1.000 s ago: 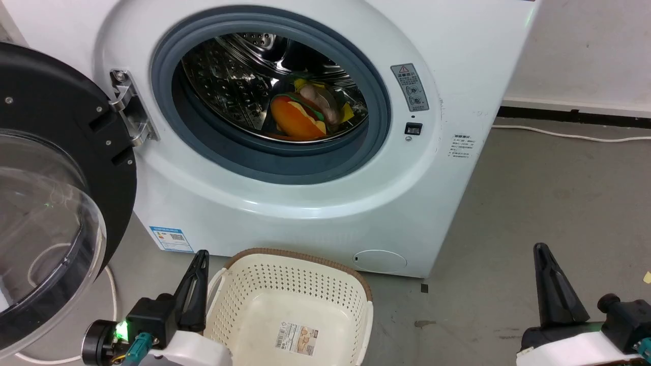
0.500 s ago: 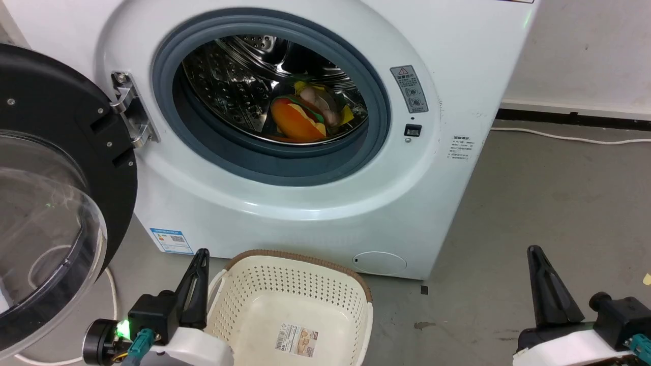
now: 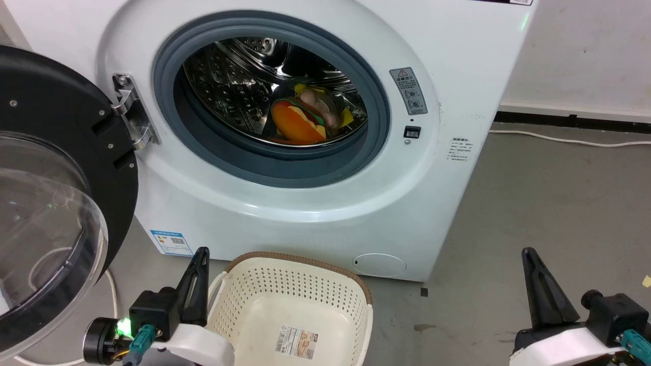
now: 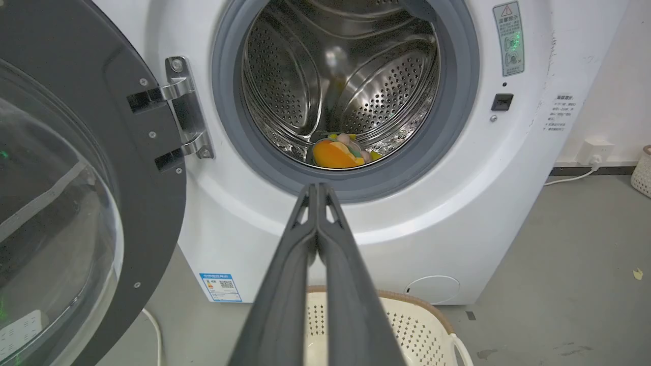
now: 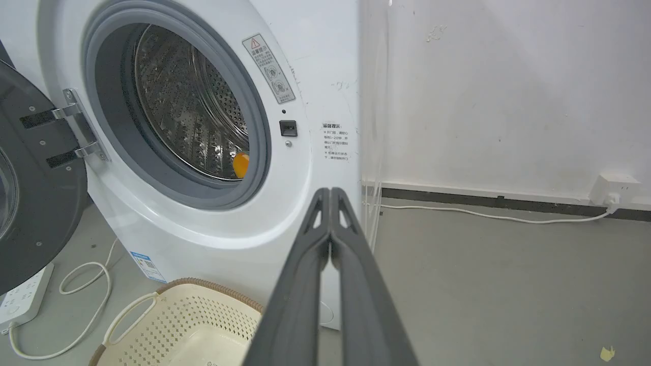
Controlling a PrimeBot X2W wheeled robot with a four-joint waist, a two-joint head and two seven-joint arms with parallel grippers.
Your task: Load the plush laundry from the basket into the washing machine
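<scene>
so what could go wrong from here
1. The plush laundry lies low in the drum, just behind the grey rubber ring; shutting the door could pinch it.
2. The door stands wide open close to the left hand, so a sideways swing of that arm might knock it.
3. The basket sits right before the washing machine; rolling forward could shove it.

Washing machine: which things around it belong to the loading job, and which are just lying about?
Job: plush laundry in the drum; washing machine, door open; basket, no laundry inside.
Lying about: white cable by the wall; power strip; yellow scrap on the floor.
</scene>
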